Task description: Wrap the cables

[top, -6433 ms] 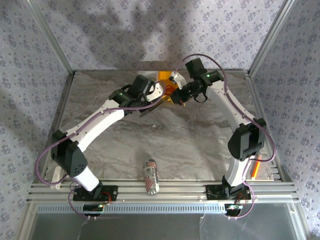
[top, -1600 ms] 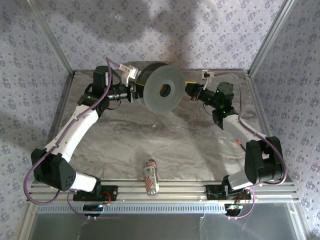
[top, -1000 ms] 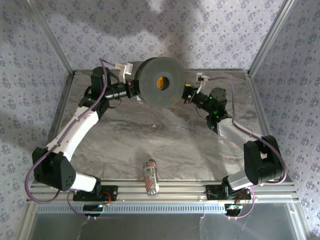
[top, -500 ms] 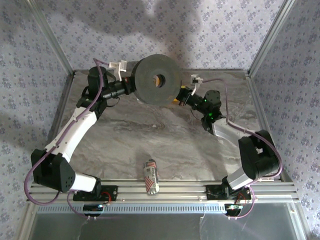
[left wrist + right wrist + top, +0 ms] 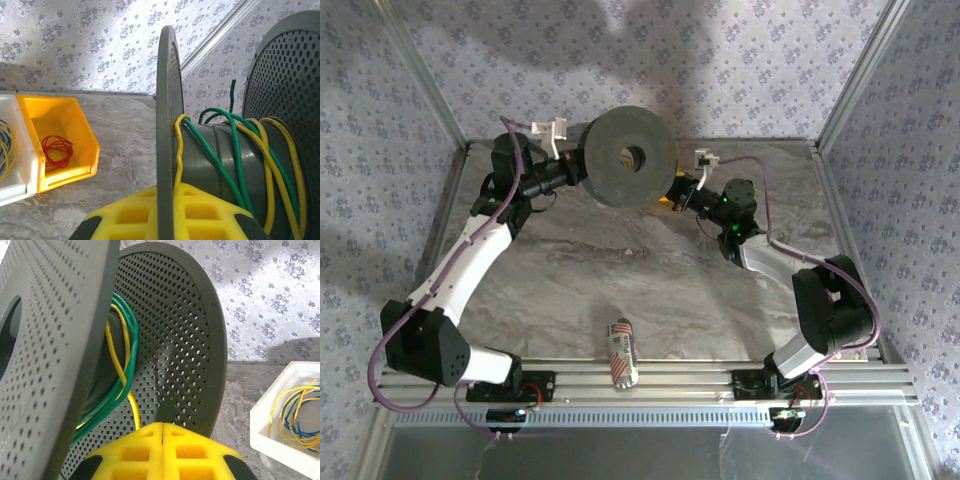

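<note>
The yellow cable (image 5: 134, 412) lies in a few loose turns round the hub of the spool (image 5: 630, 158), alongside a green cable (image 5: 132, 335). One strand drops from the hub toward the right gripper (image 5: 162, 432) and passes out of sight behind its yellow fingers (image 5: 130, 452). Those fingers stand closed together, and whether they nip the strand cannot be told. The turns run crosswise to the hub, so the cable's length follows the hub's round, while the free strand points from the hub down to the right gripper. The spool is held on edge above the far side of the table (image 5: 620, 270), one flat face tilted toward the overhead camera, and the left gripper (image 5: 167, 197) is clamped on its flange rim. A red cable (image 5: 56, 150) rests as a small loose coil, with no clear long axis, in a yellow bin (image 5: 70, 175), just beside a white bin (image 5: 20, 192) with more wire. To wind well, the strand probably needs light tension and a feed square to the hub, between the flanges, each turn laid beside the last so none climbs a rim. The hold on the flange should be firm enough that the spool does not swing.
</note>
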